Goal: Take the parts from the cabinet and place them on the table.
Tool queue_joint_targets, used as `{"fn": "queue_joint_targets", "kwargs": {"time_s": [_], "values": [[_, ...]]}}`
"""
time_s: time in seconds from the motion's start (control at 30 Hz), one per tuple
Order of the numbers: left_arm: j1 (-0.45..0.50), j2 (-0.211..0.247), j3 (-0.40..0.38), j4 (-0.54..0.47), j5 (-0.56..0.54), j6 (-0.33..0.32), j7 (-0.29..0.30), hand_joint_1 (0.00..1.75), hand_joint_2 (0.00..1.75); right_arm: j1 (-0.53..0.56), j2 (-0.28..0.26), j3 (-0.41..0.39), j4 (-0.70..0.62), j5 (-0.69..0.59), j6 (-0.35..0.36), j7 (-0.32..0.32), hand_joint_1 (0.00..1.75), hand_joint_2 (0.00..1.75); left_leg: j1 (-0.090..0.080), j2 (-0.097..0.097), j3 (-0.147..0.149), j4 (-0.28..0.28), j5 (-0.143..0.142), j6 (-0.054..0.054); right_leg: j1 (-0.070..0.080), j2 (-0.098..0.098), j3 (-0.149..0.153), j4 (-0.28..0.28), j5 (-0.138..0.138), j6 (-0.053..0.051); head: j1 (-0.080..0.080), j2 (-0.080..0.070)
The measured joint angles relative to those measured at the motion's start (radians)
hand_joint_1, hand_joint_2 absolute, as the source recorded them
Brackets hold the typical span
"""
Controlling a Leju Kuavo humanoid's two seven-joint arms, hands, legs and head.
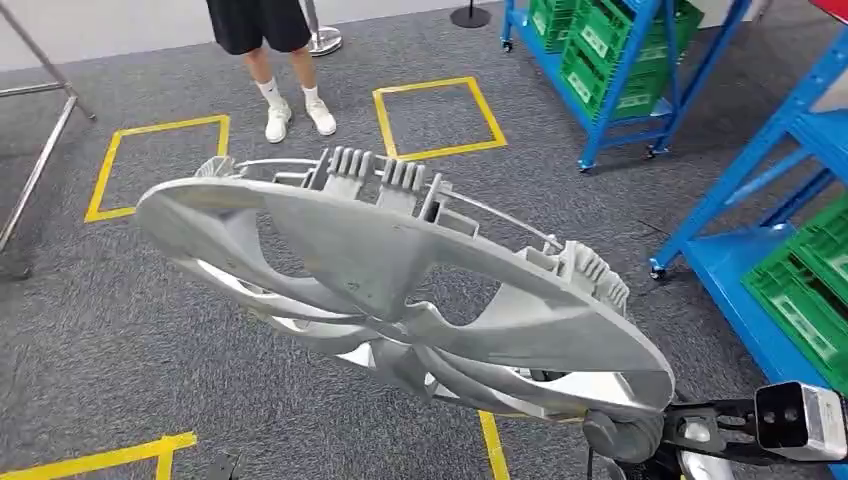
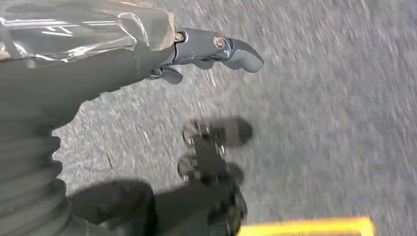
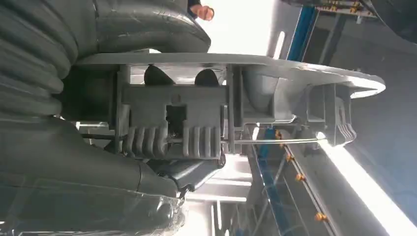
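Item: one grey wheel cover, ribbed clips along its rim, held tilted in the air above grey carpet marked with yellow tape squares, the right hand clamped on its rim. Left hand: hanging over the carpet, fingers loosely extended, holding nothing. Surroundings: blue racks with green crates to the right; a person standing beyond.

Person's legs, yellow floor squares, blue racks with green crates.
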Motion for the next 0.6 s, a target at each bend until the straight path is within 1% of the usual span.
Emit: {"fn": "queue_joint_targets", "kwargs": {"time_s": [0.03, 0.07, 0.1, 0.13, 0.17, 0.2, 0.23, 0.27, 0.3, 0.33, 0.37, 0.4, 0.43, 0.47, 0.5, 0.53, 0.57, 0.6], "values": [[0.003, -0.002, 0.000, 0.000, 0.000, 0.000, 0.000, 0.00, 1.75, -0.001, 0.000, 0.000, -0.001, 0.000, 0.000, 0.000, 1.71, 1.75, 0.015, -0.014, 0.025, -0.022, 0.016, -0.003, -0.005, 0.046, -0.009, 0.018, -0.006, 0.001, 0.003, 0.000], [-0.001, -0.005, 0.000, -0.001, 0.000, 0.000, -0.001, 0.00, 1.75, 0.000, 0.000, 0.001, -0.002, 0.000, 0.000, 0.000, 1.71, 1.75, 0.019, -0.026, 0.031, -0.030, 0.022, 0.002, -0.007, 0.099, -0.028, 0.055, -0.021, -0.002, 0.002, 0.000], [-0.006, -0.005, 0.000, -0.001, 0.000, 0.000, -0.001, 0.00, 1.75, 0.000, 0.000, 0.000, -0.001, -0.003, 0.000, -0.001, 1.71, 1.75, 0.020, -0.042, 0.031, -0.031, 0.022, 0.002, -0.008, 0.127, -0.065, 0.128, -0.051, -0.005, 0.006, 0.000], [-0.008, -0.007, 0.000, -0.001, 0.000, 0.000, -0.001, 0.00, 1.75, 0.001, -0.001, 0.000, -0.001, -0.005, 0.000, -0.002, 1.71, 1.75, 0.020, -0.060, 0.031, -0.031, 0.021, 0.001, -0.010, 0.136, -0.112, 0.214, -0.082, -0.007, 0.009, 0.000], [-0.008, -0.010, 0.000, -0.001, 0.000, 0.000, -0.001, 0.00, 1.75, 0.002, -0.001, 0.000, 0.000, -0.004, 0.000, -0.001, 1.71, 1.75, 0.020, -0.077, 0.031, -0.031, 0.021, 0.001, -0.011, 0.137, -0.152, 0.280, -0.099, -0.005, 0.008, 0.000], [-0.007, -0.011, 0.000, -0.001, 0.000, 0.000, -0.001, 0.00, 1.75, 0.003, -0.002, 0.000, 0.000, -0.003, 0.000, 0.000, 1.71, 1.75, 0.021, -0.095, 0.030, -0.029, 0.020, -0.001, -0.014, 0.138, -0.177, 0.312, -0.098, 0.001, 0.009, 0.000], [-0.005, -0.012, 0.000, 0.000, 0.000, 0.000, -0.001, 0.00, 1.75, 0.003, -0.002, 0.000, 0.001, -0.003, 0.000, 0.000, 1.71, 1.75, 0.023, -0.112, 0.031, -0.028, 0.019, -0.003, -0.018, 0.138, -0.174, 0.290, -0.077, 0.013, 0.008, 0.000], [-0.004, -0.013, 0.000, 0.000, 0.000, 0.000, -0.001, 0.00, 1.75, 0.001, -0.002, 0.000, 0.001, -0.003, 0.000, 0.000, 1.71, 1.75, 0.026, -0.130, 0.032, -0.024, 0.016, -0.008, -0.024, 0.139, -0.149, 0.224, -0.039, 0.028, 0.008, 0.000], [-0.004, -0.014, 0.000, 0.000, 0.000, 0.000, -0.001, 0.00, 1.75, -0.001, -0.002, 0.000, 0.001, -0.004, 0.000, 0.000, 1.71, 1.75, 0.031, -0.148, 0.032, -0.016, 0.011, -0.015, -0.030, 0.145, -0.107, 0.129, 0.005, 0.044, 0.008, 0.000], [-0.004, -0.014, 0.000, 0.000, 0.000, 0.000, -0.001, 0.00, 1.75, -0.002, -0.001, 0.000, 0.001, -0.004, 0.000, 0.001, 1.71, 1.75, 0.035, -0.163, 0.029, -0.003, 0.003, -0.026, -0.041, 0.173, -0.065, 0.039, 0.042, 0.058, 0.009, 0.000], [-0.003, -0.009, 0.000, 0.000, 0.000, 0.000, -0.001, 0.00, 1.75, -0.003, 0.000, 0.001, 0.003, -0.004, 0.000, 0.002, 1.71, 1.75, 0.030, -0.174, 0.020, 0.008, -0.004, -0.038, -0.033, 0.197, -0.067, 0.040, 0.031, 0.051, 0.014, 0.000], [-0.002, -0.009, 0.000, 0.000, 0.000, 0.001, -0.001, 0.00, 1.75, -0.003, 0.002, 0.002, 0.001, -0.005, 0.000, 0.003, 1.71, 1.75, 0.031, -0.182, 0.012, 0.019, -0.007, -0.041, -0.036, 0.187, -0.061, 0.035, 0.034, 0.031, 0.013, 0.000], [0.001, -0.009, 0.000, 0.000, 0.000, 0.002, -0.001, 0.00, 1.75, -0.003, 0.002, 0.002, 0.001, -0.005, 0.000, 0.005, 1.71, 1.75, 0.033, -0.185, 0.009, 0.017, -0.006, -0.043, -0.032, 0.181, -0.063, 0.036, 0.033, 0.023, 0.012, 0.000], [0.005, -0.009, 0.000, 0.001, 0.000, 0.002, -0.001, 0.00, 1.75, -0.005, 0.004, 0.003, 0.001, -0.004, 0.000, 0.006, 1.71, 1.75, 0.035, -0.190, 0.007, 0.016, -0.005, -0.044, -0.028, 0.175, -0.062, 0.037, 0.034, 0.018, 0.013, 0.000], [0.009, -0.009, 0.000, 0.002, 0.000, 0.003, -0.001, 0.00, 1.75, -0.007, 0.006, 0.003, 0.001, -0.005, 0.000, 0.007, 1.71, 1.75, 0.040, -0.195, 0.005, 0.018, -0.009, -0.046, -0.032, 0.167, -0.060, 0.037, 0.033, 0.013, 0.013, 0.000], [0.012, -0.009, 0.000, 0.002, 0.000, 0.003, -0.001, 0.00, 1.75, -0.010, 0.009, 0.002, 0.001, -0.007, 0.000, 0.008, 1.71, 1.75, 0.038, -0.151, 0.005, 0.031, -0.015, -0.052, -0.029, 0.160, -0.057, 0.035, 0.034, 0.007, 0.013, 0.000], [0.010, -0.009, 0.000, 0.002, 0.000, 0.003, -0.001, 0.00, 1.75, -0.011, 0.011, 0.002, 0.000, -0.009, -0.001, 0.010, 1.71, 1.75, 0.035, -0.100, -0.012, 0.067, -0.033, -0.055, -0.027, 0.154, -0.053, 0.034, 0.031, 0.002, 0.005, 0.000], [0.006, -0.009, 0.000, 0.002, 0.000, 0.005, -0.001, 0.00, 1.75, -0.011, 0.013, 0.002, 0.000, -0.011, -0.001, 0.011, 1.71, 1.75, 0.037, -0.074, -0.048, 0.136, -0.068, -0.058, -0.022, 0.144, -0.051, 0.034, 0.028, -0.003, 0.006, 0.000]]}}
